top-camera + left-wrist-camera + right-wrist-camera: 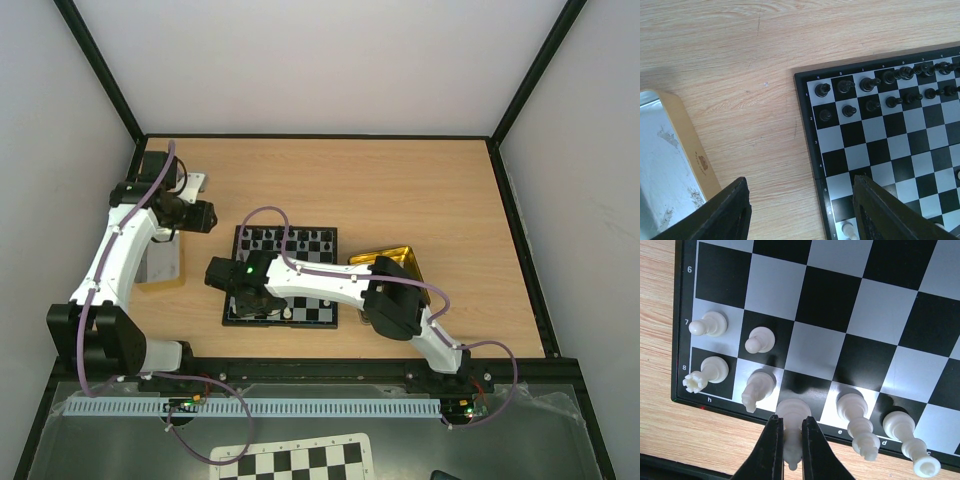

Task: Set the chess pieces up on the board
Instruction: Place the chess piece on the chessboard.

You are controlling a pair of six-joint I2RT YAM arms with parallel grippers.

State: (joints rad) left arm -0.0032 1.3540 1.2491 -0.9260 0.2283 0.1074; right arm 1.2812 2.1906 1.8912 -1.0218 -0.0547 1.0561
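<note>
The right tool point(792, 450) is pinched tight on a white piece point(793, 412) just above the edge row of the board point(825, 295). The left tool point(802, 200) hangs half open over the desk point(740, 75), beside the corner where the black pieces point(870, 82) stand.

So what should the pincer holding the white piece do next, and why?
Probably lower the piece onto its square, then open the right pincer and lift straight away. The white piece it pinches seems to hang just above its back-row square of the board, between the horse piece and a taller piece.
</note>
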